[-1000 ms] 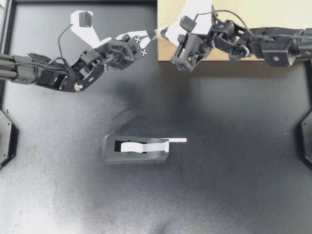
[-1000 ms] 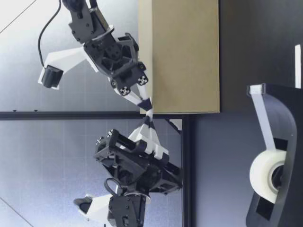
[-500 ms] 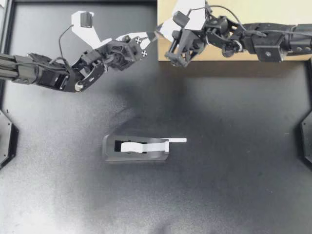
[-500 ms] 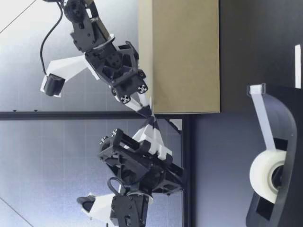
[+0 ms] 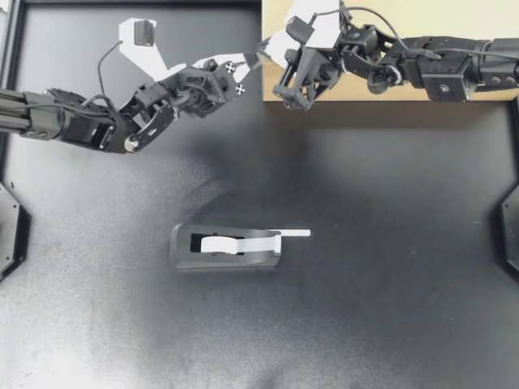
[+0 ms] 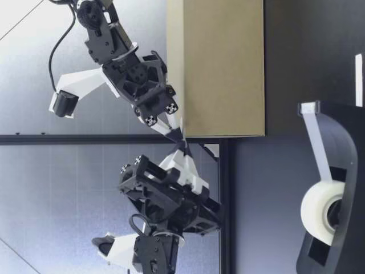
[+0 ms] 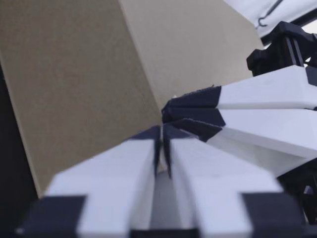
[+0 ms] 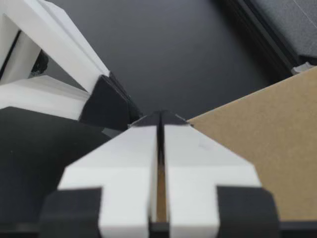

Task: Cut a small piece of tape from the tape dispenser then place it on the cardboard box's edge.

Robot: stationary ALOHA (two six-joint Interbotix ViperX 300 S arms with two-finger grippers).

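1. Pressing the tape piece onto the box edge is the step in hand, as I judge it. The piece itself is too small to make out for sure. The left wrist view shows a pale sliver (image 7: pixel 160 161) in the slit between the left fingers, probably the tape.
2. Box (image 5: pixel 454 16) stands at the table's (image 5: pixel 389 308) far edge. In the low view both sets of tips meet at its near upright corner edge, just below the top.
3. Left gripper (image 5: pixel 256 58): fingers pressed almost together, with only that slit between them. Right gripper (image 5: pixel 267 57): fingers pressed flat together; I cannot tell whether they pinch anything. The two tips touch or nearly touch each other at the corner.
4. To do it well:
   - Lay the free end flat against the cardboard before either grip lets go.
   - Rub along the edge with a closed tip so the adhesive takes.
   - Release only one side at a time.
   - Pull away along the face of the box, not outward, or the piece may lift off with the finger.
5. Risk: tape sticking to a finger pad rather than to the cardboard.
6. Dispenser (image 5: pixel 227 247) sits mid-table, well apart from both arms, with its tape ending at the cutter.
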